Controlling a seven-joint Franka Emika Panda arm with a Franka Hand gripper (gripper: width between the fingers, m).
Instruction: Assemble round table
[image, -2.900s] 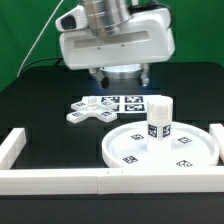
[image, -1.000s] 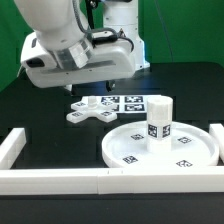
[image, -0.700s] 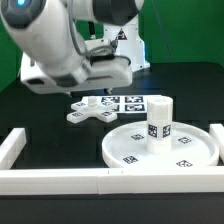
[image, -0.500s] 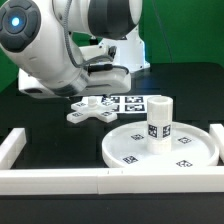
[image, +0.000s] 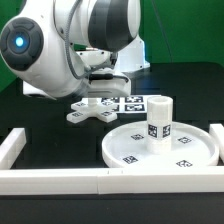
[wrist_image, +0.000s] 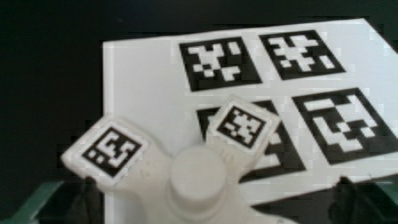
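From my console the exterior view is half filled by the arm, which crowds the upper left and centre of the frame and hides its own fingertips there. The wrist view settles the matter: the gripper has its jaws spread wide, the two dark, blurred fingers far apart, and nothing is clamped between them. The cross-shaped base lies under that gap, two of its tagged arms showing, partly overlapping the marker board; I cannot tell how far above it the fingers are. In the exterior view the cross-shaped base lies flat on the black table a little left of centre, just beside the marker board and touching or overlapping its edge. The round disc lies in the lower right of the frame, and the cylinder leg stands upright on it, at its middle. The border rail runs along the bottom of the frame and turns up at both ends.
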